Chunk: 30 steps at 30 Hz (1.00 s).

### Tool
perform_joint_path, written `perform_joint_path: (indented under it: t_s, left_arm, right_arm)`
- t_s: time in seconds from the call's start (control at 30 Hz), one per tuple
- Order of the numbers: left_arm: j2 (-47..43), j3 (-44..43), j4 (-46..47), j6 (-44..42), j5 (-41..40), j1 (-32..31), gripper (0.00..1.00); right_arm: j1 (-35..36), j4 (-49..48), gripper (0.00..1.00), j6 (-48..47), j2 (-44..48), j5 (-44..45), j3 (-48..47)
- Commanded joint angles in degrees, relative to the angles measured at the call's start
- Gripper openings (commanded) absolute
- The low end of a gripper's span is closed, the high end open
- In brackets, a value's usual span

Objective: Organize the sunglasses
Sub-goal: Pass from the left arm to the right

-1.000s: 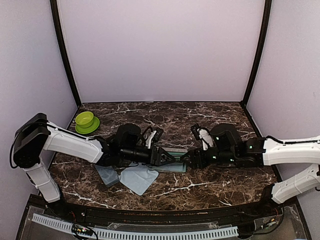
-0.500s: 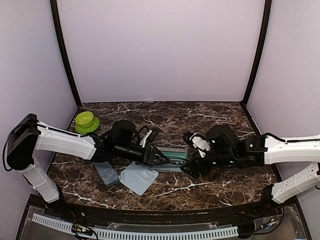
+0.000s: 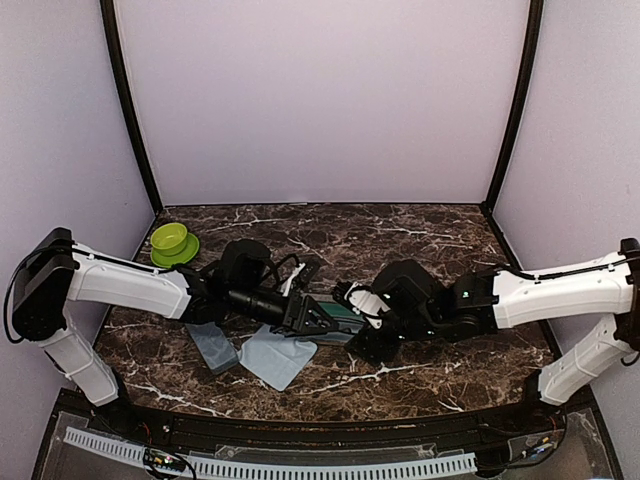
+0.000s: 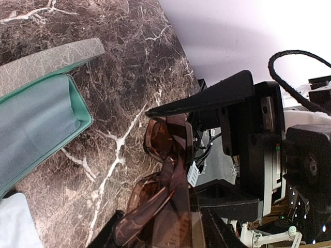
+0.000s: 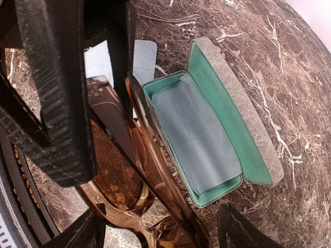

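Two arms meet at mid-table [image 3: 420,240] in the overhead view, wrists pointing at each other.

Left gripper [image 3: 320,320]: closed on the sunglasses [image 4: 168,139]. In the left wrist view the folded frame sits between its fingers, brown translucent lenses stacked and pointing away from the wrist. In the right wrist view we see a ribbed black left finger [image 5: 57,103] pressed along one side of the frame, with the other finger on the far side.

Right gripper [image 5: 160,232]: jaws spread wide, one finger on each side of the free end of the sunglasses. We cannot tell whether either pad touches the frame; a gap shows on one side.

Sunglasses position: held off the marble between the two grippers, just beside the open case [image 5: 243,119]. They are not inside it.

Open case: grey outside, teal lining, lid standing up, tilted open. One pale blue-grey cloth [image 5: 196,139] lies in its tray.

Other items, overhead view:
- closed grey case [image 3: 213,347] near the front edge, left of centre, under the left forearm
- loose cloth [image 3: 275,357] just beside that case, on its right
- green bowl [image 3: 172,240] at the left side of the table, well apart from the rest
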State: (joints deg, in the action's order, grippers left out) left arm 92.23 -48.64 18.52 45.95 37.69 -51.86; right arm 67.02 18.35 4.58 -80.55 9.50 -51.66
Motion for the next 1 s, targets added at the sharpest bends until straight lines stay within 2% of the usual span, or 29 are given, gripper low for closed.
perform_joint_path:
  t_s: [0.0,0.2,0.97]
  left_arm:
    - [-1.97,0.39,0.71,0.92,2.04,0.44,0.21]
    - [-1.5,1.07,1.89,2.15,2.88,0.44,0.21]
    - [1.18,1.21,4.25,4.85,6.6,0.44,0.19]
  right_arm:
    - [1.08,0.06,0.72,-2.58,-0.66,2.62,-2.21]
    - [1.72,0.61,0.6,-3.45,0.43,4.02,-2.17]
    - [4.11,2.12,0.39,-4.84,-0.04,7.52,-3.25]
